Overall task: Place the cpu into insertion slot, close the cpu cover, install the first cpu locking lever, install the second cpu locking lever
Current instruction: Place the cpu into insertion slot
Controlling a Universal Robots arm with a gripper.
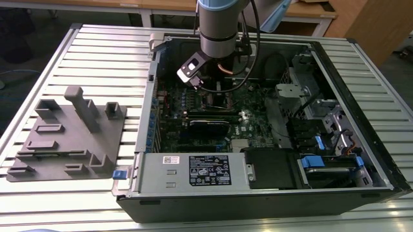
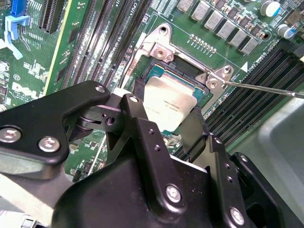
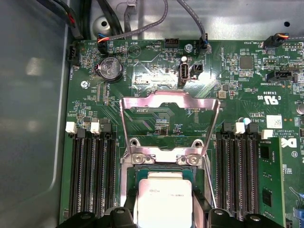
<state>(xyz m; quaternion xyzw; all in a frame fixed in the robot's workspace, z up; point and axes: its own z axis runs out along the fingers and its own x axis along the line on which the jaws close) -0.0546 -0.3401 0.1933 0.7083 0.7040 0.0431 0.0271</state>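
Black fingers of the gripper clench the small, flat, silver-grey square cpu by opposite edges, at the dark-centred, silver-rimmed insertion slot (thin silver frame cover raised off that slot). The chip is probably light, stiff and fragile, so hold its edges only.

Exterior view high, oblique; both wrist views close above cpu.

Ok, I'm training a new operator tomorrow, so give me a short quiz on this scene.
1. True or false: the cover is shut over the slot.
2. What does the gripper hold? A cpu, B cable, C screw.
3. In the exterior view, on which side of the case does the grey fixture lie?
Key: 1 false, it stands open. 2 A. 3 The exterior view's left, on the table.
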